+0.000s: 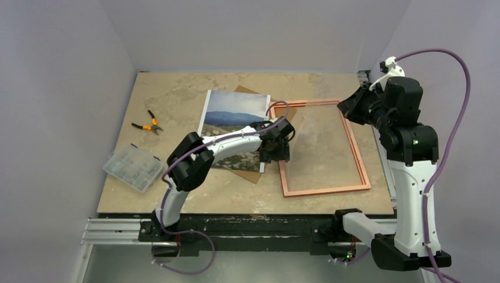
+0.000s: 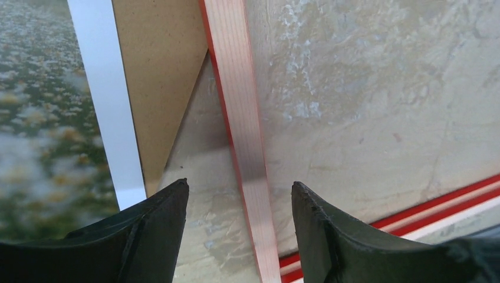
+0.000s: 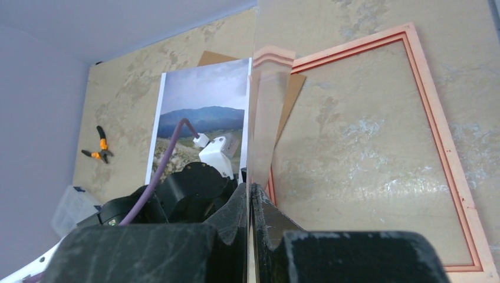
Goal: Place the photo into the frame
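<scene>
Closest to my lens, the right pincer (image 3: 252, 191) is clamped on one clear pane (image 3: 268, 118), held edge-on over the one frame (image 1: 327, 190), which lies pale back up on the worktop (image 1: 171, 94). My left pincer (image 2: 239, 188) is spread apart, straddling a frame rail. Just left of it, one photo (image 1: 233, 112) lies face up on one brown board (image 2: 159, 76). Farther left are one parts box (image 1: 133, 168) and one pair of pliers (image 1: 148, 124).

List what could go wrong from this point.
1. The right hand pinches the clear pane by one thin edge; it may slip or flex.
2. The left hand is open astride the frame rail; closing or pushing could skew the frame.
3. The left arm reaches over the photo on the backing board; moving low might drag both.
</scene>
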`<state>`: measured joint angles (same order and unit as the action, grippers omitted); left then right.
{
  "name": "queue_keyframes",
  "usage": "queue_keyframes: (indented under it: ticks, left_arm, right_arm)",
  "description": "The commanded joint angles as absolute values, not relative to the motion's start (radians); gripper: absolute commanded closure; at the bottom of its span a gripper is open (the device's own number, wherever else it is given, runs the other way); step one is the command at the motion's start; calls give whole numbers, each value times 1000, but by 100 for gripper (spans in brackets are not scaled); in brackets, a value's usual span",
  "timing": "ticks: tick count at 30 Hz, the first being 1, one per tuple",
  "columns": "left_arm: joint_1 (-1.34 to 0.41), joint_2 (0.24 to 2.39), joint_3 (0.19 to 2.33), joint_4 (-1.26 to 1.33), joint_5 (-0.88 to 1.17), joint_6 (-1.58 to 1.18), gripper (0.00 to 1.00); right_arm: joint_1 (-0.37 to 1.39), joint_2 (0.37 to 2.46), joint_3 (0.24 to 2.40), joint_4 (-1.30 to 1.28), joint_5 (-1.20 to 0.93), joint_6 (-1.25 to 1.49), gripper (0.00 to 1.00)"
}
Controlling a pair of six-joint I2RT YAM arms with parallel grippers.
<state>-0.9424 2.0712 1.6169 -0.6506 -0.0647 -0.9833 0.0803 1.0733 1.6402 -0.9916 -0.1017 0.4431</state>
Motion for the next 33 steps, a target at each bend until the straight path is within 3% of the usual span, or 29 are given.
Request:
queue_keyframes:
  ticks: [1,11,13,17,33]
  left_arm:
    - [-954,2132,1723,-722,-120,-950,39]
    - [-942,2238,1822,-917,-223,-930,70]
    - [-927,2225,1787,-918,-225,-938,82]
    - [-887,2144,1632,-829,-200,-957,99]
    - [-821,1870,1202,-706,-199,-1011,100]
  right_arm:
    - [82,1059,1685,-982,-69,424,100]
    - [81,1057,1672,-977,-70,417,100]
    - [82,1056,1661,-972,-74,417,100]
    - [81,1052,1625,-952,-90,421,100]
    - [82,1062,1456,-844,-234,443,100]
